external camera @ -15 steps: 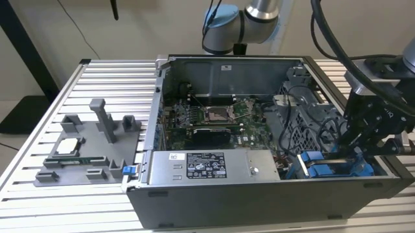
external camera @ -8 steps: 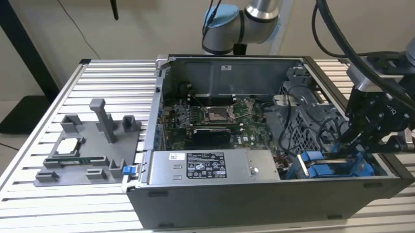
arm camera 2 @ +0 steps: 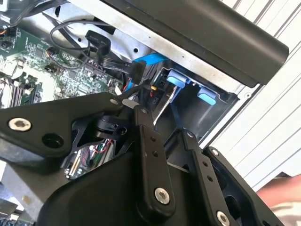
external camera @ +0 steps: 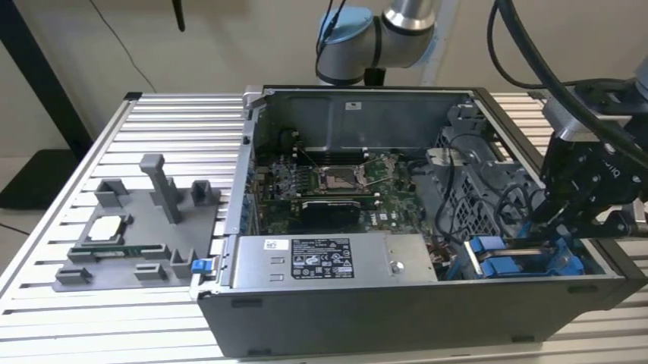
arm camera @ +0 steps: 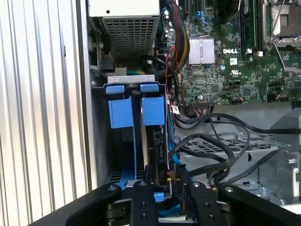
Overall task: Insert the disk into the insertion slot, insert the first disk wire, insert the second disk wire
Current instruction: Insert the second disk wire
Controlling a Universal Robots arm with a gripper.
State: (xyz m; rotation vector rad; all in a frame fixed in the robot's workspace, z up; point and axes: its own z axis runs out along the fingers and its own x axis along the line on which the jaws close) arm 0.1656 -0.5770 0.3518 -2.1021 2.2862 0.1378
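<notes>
First wrist view: gripper (arm camera: 169,188) at the disk (arm camera: 160,148), seated edge-on in the insertion slot (arm camera: 129,80); the gripper is open, not holding it.

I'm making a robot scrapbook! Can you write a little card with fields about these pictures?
place: open computer case on a slatted table
gripper: low over the insertion slot, at the exterior view's right
disk: on edge in the slot, blue carrier around it
cables: black, beside the slot; plugged in or not, cannot tell
also inside: motherboard, grey power-supply box
</notes>
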